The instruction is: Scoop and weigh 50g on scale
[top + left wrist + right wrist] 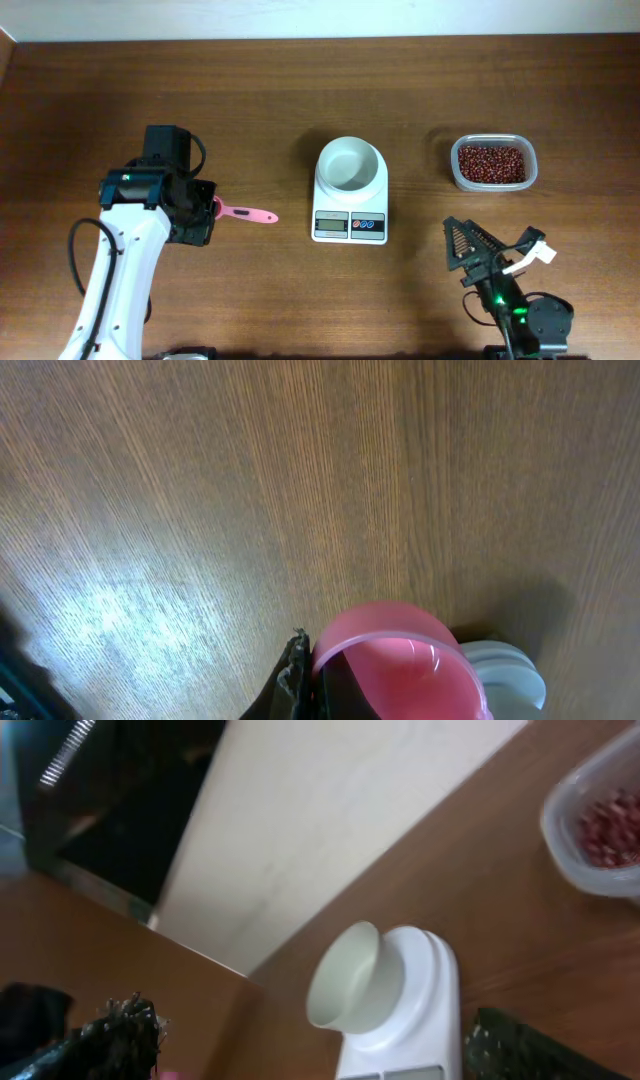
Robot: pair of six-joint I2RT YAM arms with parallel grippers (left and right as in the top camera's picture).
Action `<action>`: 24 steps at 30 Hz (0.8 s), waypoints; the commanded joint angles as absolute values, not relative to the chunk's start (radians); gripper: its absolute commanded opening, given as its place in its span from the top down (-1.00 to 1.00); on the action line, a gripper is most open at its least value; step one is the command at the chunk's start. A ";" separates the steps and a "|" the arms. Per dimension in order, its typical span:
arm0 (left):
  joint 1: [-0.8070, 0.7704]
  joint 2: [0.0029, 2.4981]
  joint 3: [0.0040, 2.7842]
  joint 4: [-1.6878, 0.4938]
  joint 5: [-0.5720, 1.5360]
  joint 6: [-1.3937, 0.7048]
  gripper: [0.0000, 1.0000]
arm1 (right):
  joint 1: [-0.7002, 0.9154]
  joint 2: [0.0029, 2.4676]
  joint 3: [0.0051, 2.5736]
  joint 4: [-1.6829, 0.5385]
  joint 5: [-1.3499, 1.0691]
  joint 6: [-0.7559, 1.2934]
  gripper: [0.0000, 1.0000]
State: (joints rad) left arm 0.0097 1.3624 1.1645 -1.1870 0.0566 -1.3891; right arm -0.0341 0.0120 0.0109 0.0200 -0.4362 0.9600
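The white scale (349, 226) stands mid-table with its round white bowl (349, 163) empty on top. Dark red-brown beans (491, 163) fill a clear tub (456, 178) at the right. My left gripper (205, 210) is left of the scale, shut on a pink scoop (247, 214) whose handle points right. In the left wrist view the scoop's cup (400, 665) sits against the closed fingers (297, 670). My right gripper (474, 250) stands open near the front right, empty. The right wrist view shows the scale (425, 990), its bowl (345, 980) and the beans (610, 825).
Bare brown wood lies between the scoop, the scale and the tub (565, 830). A pale wall (330, 830) runs behind the table's far edge. The left arm (120, 270) reaches in from the front left.
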 commanded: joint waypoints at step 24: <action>0.015 1.353 1.169 -1.195 0.068 -1.398 1.00 | -0.025 0.618 0.406 -0.029 -0.828 0.865 -0.98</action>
State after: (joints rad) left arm 0.0097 1.3621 1.1645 -1.1912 0.0647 -1.3891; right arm -0.0341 0.5716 0.3862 -0.0780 -0.7948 0.8429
